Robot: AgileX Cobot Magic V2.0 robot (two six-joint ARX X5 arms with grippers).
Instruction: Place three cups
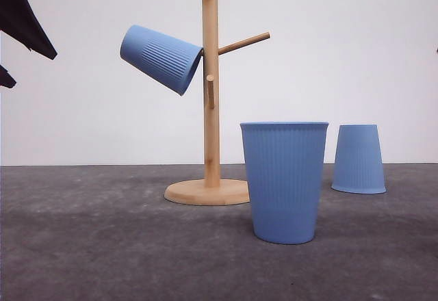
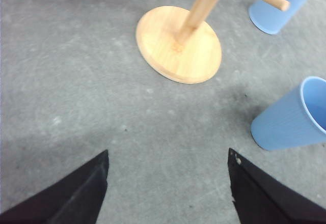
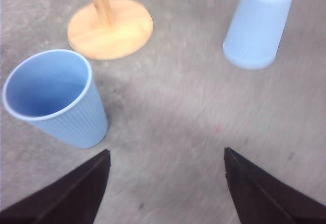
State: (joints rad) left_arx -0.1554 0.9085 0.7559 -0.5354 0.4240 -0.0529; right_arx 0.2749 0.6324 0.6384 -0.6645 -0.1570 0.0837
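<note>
Your front camera sits low, near table height, looking forward at the wooden stand (image 1: 211, 96) from close range. Your left wrist camera looks steeply down on the stand's round base (image 2: 178, 45) from above. Your right wrist camera looks down likewise, the base (image 3: 111, 28) farther off. All three views share the base, the upright cup (image 1: 284, 181) just beside it, and the upside-down cup (image 1: 358, 159) past that.

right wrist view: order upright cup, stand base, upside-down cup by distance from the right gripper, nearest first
1. upright cup, beside one finger of the right gripper.
2. upside-down cup, farther off, on the other side.
3. stand base, behind the upright cup; close call with 2.
</note>
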